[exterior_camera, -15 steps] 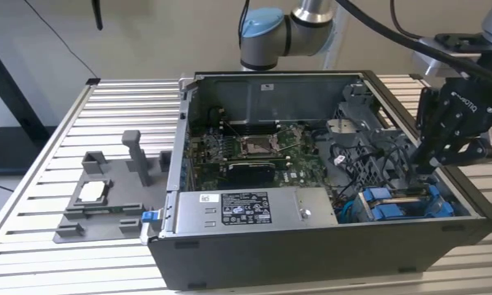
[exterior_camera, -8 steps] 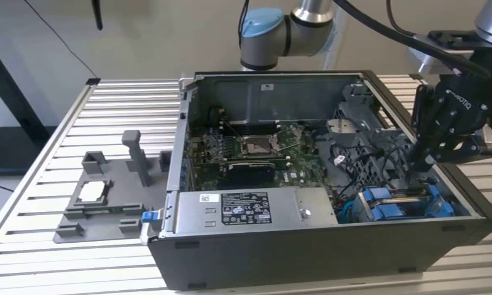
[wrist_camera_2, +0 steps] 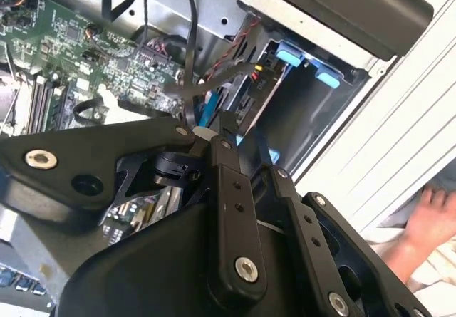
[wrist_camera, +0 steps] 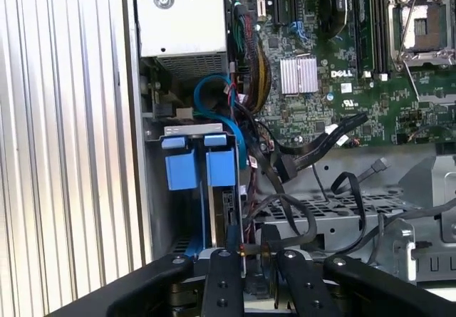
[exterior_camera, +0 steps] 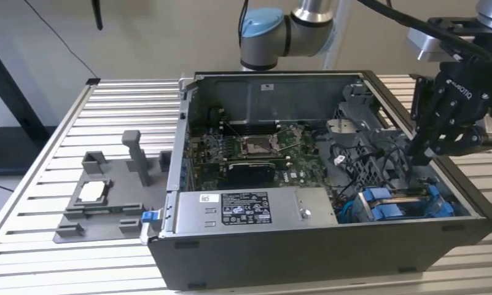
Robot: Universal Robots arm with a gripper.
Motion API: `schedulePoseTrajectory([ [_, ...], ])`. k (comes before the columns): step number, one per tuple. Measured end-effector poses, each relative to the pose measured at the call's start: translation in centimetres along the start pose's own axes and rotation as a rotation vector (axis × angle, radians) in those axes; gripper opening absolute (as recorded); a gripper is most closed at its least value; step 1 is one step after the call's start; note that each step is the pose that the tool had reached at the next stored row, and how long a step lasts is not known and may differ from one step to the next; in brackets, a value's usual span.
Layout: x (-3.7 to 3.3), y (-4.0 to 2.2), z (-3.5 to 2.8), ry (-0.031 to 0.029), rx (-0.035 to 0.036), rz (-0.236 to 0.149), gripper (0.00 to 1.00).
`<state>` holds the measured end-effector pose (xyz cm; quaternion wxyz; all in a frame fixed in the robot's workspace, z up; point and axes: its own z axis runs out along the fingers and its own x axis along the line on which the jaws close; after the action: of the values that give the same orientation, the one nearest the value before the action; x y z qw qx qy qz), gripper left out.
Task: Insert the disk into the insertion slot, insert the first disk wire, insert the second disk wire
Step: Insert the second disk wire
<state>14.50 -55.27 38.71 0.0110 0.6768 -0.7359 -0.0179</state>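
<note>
Inside the computer case (exterior_camera: 311,252) on the desk (exterior_camera: 115,104), the end effector (exterior_camera: 417,157) hangs just beside the insertion slot (exterior_camera: 402,203) — motherboard (exterior_camera: 262,147) toward the exterior view's left, parts holder (exterior_camera: 106,206) well beyond, outside the case.

The slot (wrist_camera: 155,189) is a grey metal bay in the case's corner, beneath the gripper (wrist_camera: 249,256) and just ahead of its tips. The disk (wrist_camera: 221,169) sits in it edge-on. Two bright blue carrier tabs show side by side at the mouth, and its silver body is mostly hidden. A dark wire (wrist_camera_2: 217,80) runs from beside the bay to the gripper, its end free of the tips close to the disk. Whether the plug touches the disk cannot be told.
</note>
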Motion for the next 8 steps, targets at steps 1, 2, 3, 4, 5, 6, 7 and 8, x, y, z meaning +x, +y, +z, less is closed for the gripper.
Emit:
schedulePoseTrajectory([
  [1,-0.01,0.12,-0.08,-0.0001,0.0,0.0,0.27],
  [2,-0.02,0.24,-0.12,-0.0002,0.0001,0.0,0.27],
  [3,-0.03,0.36,-0.13,-0.0001,0.0005,0.0,0.27],
  [4,-0.05,0.48,-0.14,-0.0001,0.0009,0.0,0.27],
  [5,-0.08,0.6,-0.13,-0.0001,0.0013,0.0,0.27],
  [6,-0.13,0.71,-0.13,-0.0001,0.0013,-0.002,0.27],
  [7,-0.2,0.79,-0.12,0.0001,0.0014,-0.005,0.27],
  [8,-0.26,0.86,-0.12,0.0002,0.0013,-0.009,0.27],
])
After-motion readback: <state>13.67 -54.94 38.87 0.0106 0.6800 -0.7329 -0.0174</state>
